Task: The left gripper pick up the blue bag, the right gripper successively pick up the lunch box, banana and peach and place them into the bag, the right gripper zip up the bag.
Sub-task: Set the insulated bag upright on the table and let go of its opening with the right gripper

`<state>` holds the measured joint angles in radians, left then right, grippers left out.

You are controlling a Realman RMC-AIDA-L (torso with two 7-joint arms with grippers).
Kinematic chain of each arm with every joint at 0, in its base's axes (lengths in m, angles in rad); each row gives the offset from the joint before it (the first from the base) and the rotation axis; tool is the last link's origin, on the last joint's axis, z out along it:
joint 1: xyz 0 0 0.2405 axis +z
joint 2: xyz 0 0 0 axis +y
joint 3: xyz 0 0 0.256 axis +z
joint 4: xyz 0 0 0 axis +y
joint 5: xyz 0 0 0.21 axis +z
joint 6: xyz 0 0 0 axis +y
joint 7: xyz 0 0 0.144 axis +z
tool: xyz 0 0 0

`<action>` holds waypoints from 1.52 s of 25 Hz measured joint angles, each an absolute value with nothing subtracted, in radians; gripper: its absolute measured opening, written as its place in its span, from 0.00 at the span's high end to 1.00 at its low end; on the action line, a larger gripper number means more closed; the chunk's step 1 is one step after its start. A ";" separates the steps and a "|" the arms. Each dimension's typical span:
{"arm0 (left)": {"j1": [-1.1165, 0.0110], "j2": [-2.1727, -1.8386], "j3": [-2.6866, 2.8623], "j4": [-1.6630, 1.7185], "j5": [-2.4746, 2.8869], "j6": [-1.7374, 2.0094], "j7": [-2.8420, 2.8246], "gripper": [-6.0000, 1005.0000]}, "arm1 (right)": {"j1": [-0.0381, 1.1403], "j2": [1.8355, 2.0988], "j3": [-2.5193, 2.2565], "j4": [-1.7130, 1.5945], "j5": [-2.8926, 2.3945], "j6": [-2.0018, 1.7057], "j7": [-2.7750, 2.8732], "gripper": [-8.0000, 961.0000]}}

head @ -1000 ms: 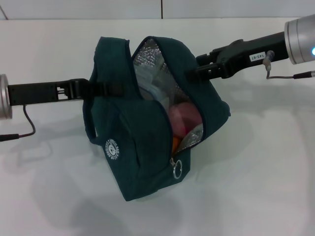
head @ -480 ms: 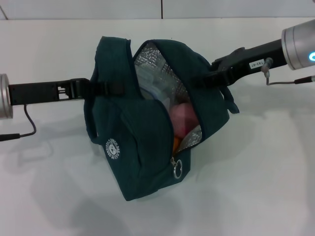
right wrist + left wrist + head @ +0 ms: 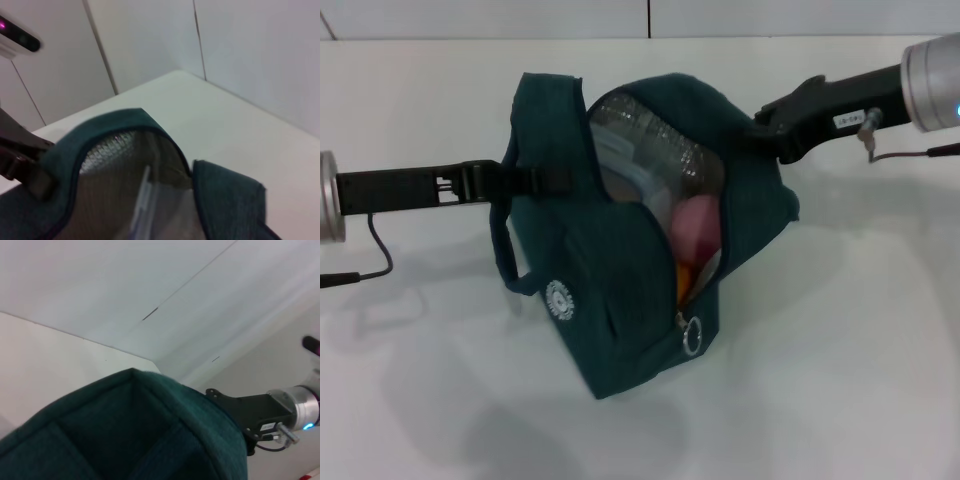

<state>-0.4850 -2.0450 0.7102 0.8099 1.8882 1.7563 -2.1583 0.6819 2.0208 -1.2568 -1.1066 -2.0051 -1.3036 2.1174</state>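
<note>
Shifted since a second ago: blue bag [image 3: 620,280] now swung toward the right gripper [image 3: 765,128], its mouth pulled wider. Bag hangs between both grippers, above the white table [image 3: 840,350]. Left gripper [image 3: 535,180] clenched on the bag's near-side strap. Right gripper at the far rim; finger state cannot be told, tips hidden by fabric. Peach [image 3: 695,228] partly visible inside; zip pull [image 3: 693,337] dangling.

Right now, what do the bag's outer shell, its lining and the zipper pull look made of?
Bag: dark teal woven fabric, matte; it sags and folds softly. Lining: silvery quilted foil, probably insulating, with a dimpled sheen. Zipper pull: a small shiny ring, likely metal.
</note>
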 joint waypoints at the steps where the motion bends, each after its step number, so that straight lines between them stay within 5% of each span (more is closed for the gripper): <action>1: -0.486 -2.047 0.710 0.810 1.888 1.756 -2.158 0.95 | 0.669 2.020 -1.257 -1.139 -2.004 -1.311 2.119 0.81; 3: -0.489 -2.052 0.710 0.810 1.888 1.751 -2.158 0.95 | 0.642 2.019 -1.257 -1.204 -2.002 -1.326 2.122 0.92; 8: -0.520 -2.060 0.711 0.734 1.888 1.728 -2.155 0.95 | 0.564 2.018 -1.244 -1.387 -1.982 -1.386 2.132 0.94; 23: -0.612 -2.080 0.718 0.617 1.893 1.668 -2.145 0.95 | 0.387 2.012 -1.140 -1.497 -1.866 -1.535 2.127 0.94; 38: -0.644 -2.080 0.721 0.549 1.902 1.626 -2.154 0.95 | 0.390 2.013 -1.148 -1.379 -1.867 -1.540 2.100 0.94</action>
